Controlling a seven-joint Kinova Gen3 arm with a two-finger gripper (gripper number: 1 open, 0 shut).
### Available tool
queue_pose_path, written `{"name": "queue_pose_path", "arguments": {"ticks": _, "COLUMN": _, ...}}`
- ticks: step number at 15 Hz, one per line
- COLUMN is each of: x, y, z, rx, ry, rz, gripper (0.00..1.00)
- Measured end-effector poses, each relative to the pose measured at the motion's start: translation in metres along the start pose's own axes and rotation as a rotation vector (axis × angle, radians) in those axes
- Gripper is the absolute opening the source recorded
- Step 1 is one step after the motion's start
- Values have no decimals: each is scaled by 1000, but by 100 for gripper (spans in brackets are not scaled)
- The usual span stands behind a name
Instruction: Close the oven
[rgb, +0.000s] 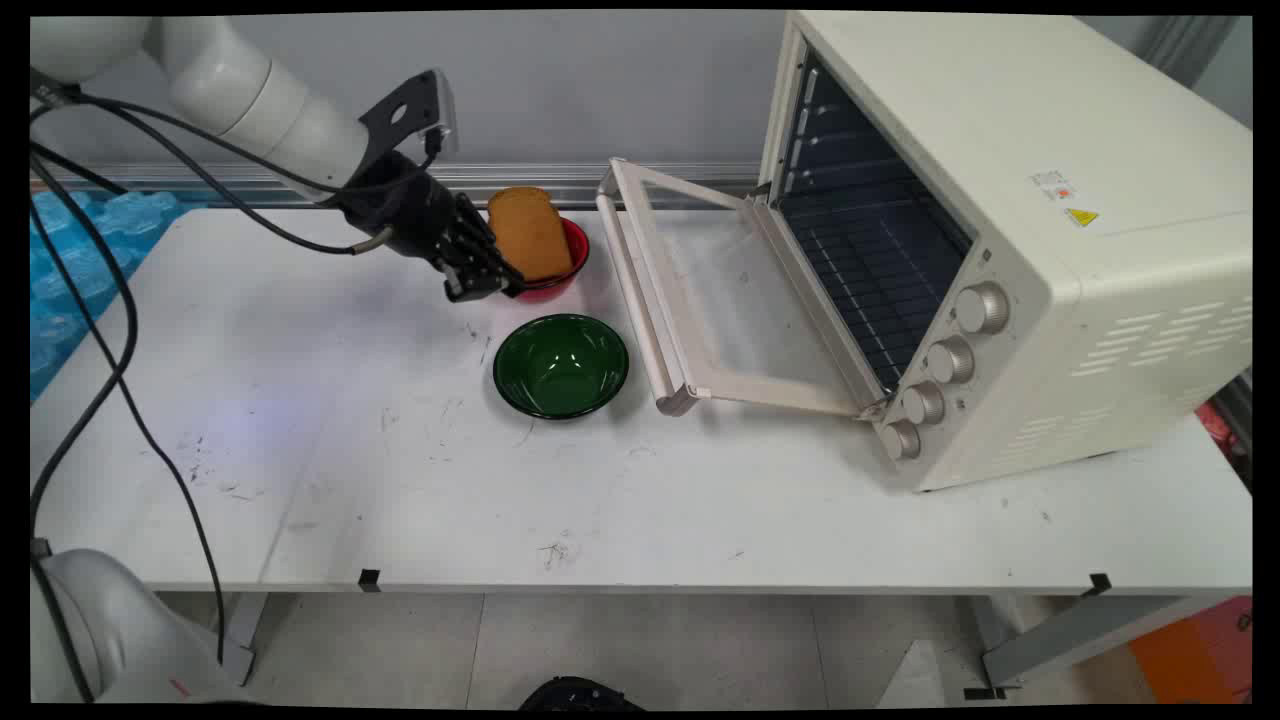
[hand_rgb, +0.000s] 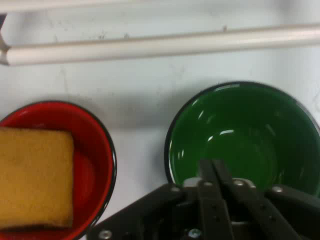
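Your black two-finger claw (hand_rgb: 212, 167) is hanging with fingers pressed together, gripping nothing, beside the red round bowl (rgb: 566, 262) holding the tan bread slice (rgb: 529, 233), the glossy green bowl (rgb: 560, 365) sitting just nearby.

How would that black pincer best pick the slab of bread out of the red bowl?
A guess: grip the bread across its two broad flat faces, near the upper end, coming from above. It leans tilted in the red bowl with that end sticking out above the rim, so the rim does not block the pincer there.
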Motion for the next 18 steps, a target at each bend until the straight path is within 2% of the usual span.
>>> {"name": "queue_pose_path", "arguments": {"ticks": 9, "x": 33, "y": -5, "z": 20, "rx": -48, "ry": 18, "rz": -72, "gripper": 0}}
{"name": "queue_pose_path", "arguments": {"ticks": 14, "x": 31, "y": -5, "z": 41, "rx": -64, "ry": 28, "rz": -91, "gripper": 0}}
{"name": "queue_pose_path", "arguments": {"ticks": 18, "x": 26, "y": -7, "z": 67, "rx": -54, "ry": 59, "rz": -55, "gripper": 0}}
